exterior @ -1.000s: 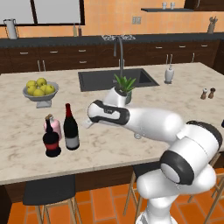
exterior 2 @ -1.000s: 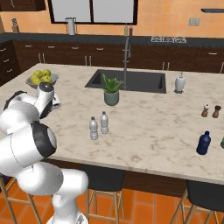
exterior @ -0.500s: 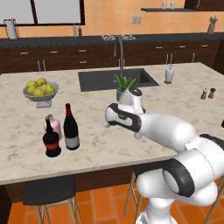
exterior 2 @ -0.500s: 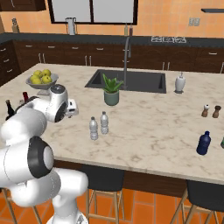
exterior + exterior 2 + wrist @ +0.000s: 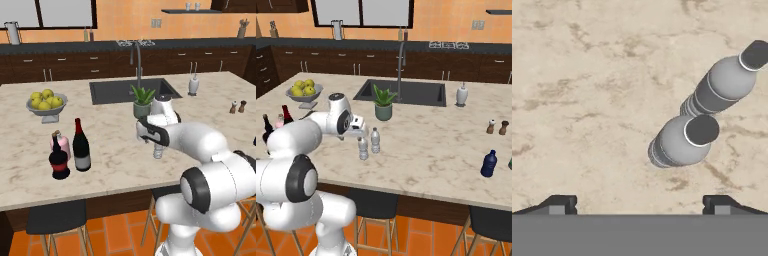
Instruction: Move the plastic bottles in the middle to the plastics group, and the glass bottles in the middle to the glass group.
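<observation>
1. Position of the task's things: the two plastic water bottles stand upright on the marble island counter (image 5: 431,150), side by side and close together, in front of the potted plant (image 5: 383,102); the nearer bottle (image 5: 682,140) sits just ahead of the gripper (image 5: 639,202) in the hand view, slightly right of the midline between the tips; the farther bottle (image 5: 724,82) lies beyond it, further right.
2. Long axis: both bottles stand vertical; the hand camera looks down on their caps, so the hand is above them and the approach is from overhead.
3. In the right base view the gripper (image 5: 360,126) hangs just above and beside the left bottle (image 5: 363,148); the other bottle (image 5: 375,140) stands just to its right.
4. Gripper state: the jaws stand wide apart; nothing lies between the fingertips (image 5: 559,203); nothing is held or touched.
5. Judgement: the coming move calls for a small shift toward the nearer bottle, then a descent so the jaws straddle its body; the neighbouring bottle is close enough that a finger could knock it.
6. Other task items: the tall wine bottle (image 5: 81,146) already stands beside the squat red-labelled bottle (image 5: 59,159) and the pink bottle (image 5: 56,144) at the counter's left end; a blue bottle (image 5: 487,163) stands well apart on the right.
</observation>
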{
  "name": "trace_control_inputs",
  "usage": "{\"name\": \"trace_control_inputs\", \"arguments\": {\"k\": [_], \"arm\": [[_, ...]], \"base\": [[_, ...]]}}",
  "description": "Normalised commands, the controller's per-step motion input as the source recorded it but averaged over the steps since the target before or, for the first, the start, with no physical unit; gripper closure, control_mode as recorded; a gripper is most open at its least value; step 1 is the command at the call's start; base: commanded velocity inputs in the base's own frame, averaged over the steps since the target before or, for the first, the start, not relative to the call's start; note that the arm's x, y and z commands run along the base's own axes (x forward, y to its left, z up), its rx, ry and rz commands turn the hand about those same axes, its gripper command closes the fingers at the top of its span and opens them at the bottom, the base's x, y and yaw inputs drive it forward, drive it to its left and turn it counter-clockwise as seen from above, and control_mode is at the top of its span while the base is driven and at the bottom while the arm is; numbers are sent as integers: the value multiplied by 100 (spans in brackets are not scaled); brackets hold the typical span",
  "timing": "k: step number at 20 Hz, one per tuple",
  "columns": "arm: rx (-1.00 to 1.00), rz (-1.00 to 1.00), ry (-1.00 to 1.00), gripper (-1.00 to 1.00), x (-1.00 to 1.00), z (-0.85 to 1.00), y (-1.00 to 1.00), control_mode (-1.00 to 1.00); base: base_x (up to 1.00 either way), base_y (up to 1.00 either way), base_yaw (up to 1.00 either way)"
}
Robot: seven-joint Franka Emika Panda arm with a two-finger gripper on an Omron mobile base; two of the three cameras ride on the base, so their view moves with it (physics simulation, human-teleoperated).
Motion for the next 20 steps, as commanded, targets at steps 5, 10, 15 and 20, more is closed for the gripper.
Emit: {"name": "trace_control_inputs", "arguments": {"k": [5,10,15,20], "arm": [[7,-22,2,-100,0,-1,-70,-100],[4,-4,-1,-100,15,0,-22,-100],[6,0,0,-100,30,-4,-2,-100],[3,0,0,-100,21,-6,0,-100]], "base": [[0,0,0],[0,0,0],[0,0,0],[0,0,0]]}}
